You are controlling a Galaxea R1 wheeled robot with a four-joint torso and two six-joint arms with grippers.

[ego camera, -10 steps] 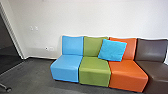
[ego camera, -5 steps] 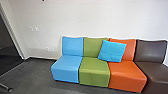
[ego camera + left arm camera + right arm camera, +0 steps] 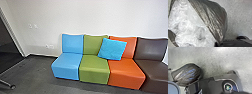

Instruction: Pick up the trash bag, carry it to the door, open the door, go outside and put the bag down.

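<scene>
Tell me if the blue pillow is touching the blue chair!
Apart: in the head view, part of the green chair shows between the blue pillow and the blue chair.

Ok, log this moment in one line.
Trash bag: gathered at left gripper | hold: likely | head view: seat row along pale wall | blue cushion: leaning on seat backs

Robot's wide dark plate (image 3: 218,84), round corner fitting (image 3: 228,87), in right wrist view

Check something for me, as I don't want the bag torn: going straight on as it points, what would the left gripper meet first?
Most likely the trash bag, whose plastic draws in close beside the left gripper; depth is hard to judge there.
</scene>
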